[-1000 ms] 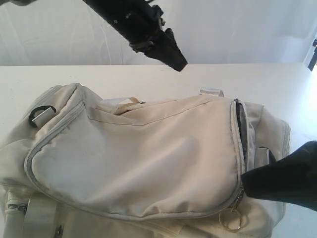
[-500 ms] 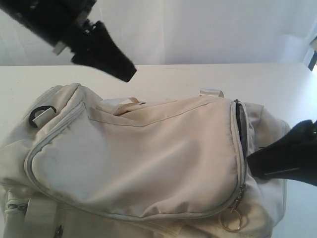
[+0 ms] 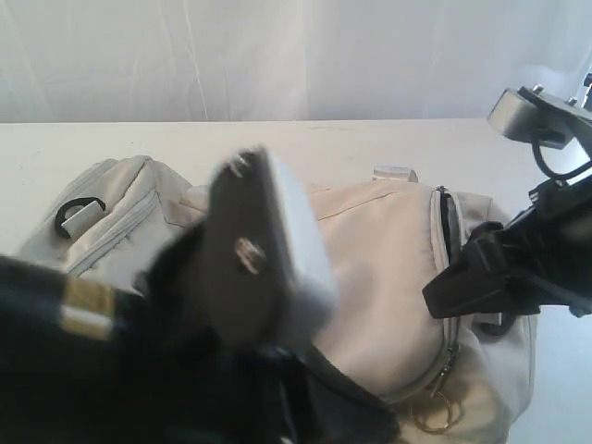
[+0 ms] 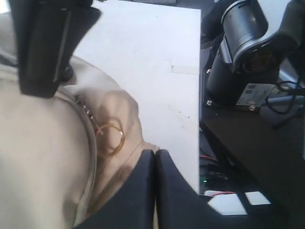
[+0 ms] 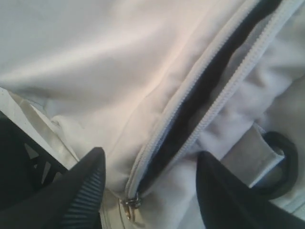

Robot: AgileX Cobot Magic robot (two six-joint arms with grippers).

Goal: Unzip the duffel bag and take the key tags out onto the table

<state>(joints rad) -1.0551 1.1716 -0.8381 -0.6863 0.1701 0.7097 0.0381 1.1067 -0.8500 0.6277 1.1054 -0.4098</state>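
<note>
- One duffel bag [image 3: 388,240] lies on the one table [image 3: 370,139]; two grippers are in view.
- One zipper slit [image 5: 209,81] stands partly open at the bag's right end, with dark lining showing; one gold ring pull [image 4: 110,138] hangs near its closed end; one black D-ring [image 3: 74,211] shows at the left end.
- Left gripper [image 4: 155,153]: jaws pressed together, holding nothing; tip just beside the ring pull.
- Right gripper [image 5: 150,162]: jaws wide apart, empty, astride the slit's end.
- Bare table runs behind the bag; a bare strip lies between the bag's end and the table's edge.
- A second ago the left arm hung above the far side; now it fills the foreground; the right gripper, then shut above the bag's right end, has come down and opened.
</note>
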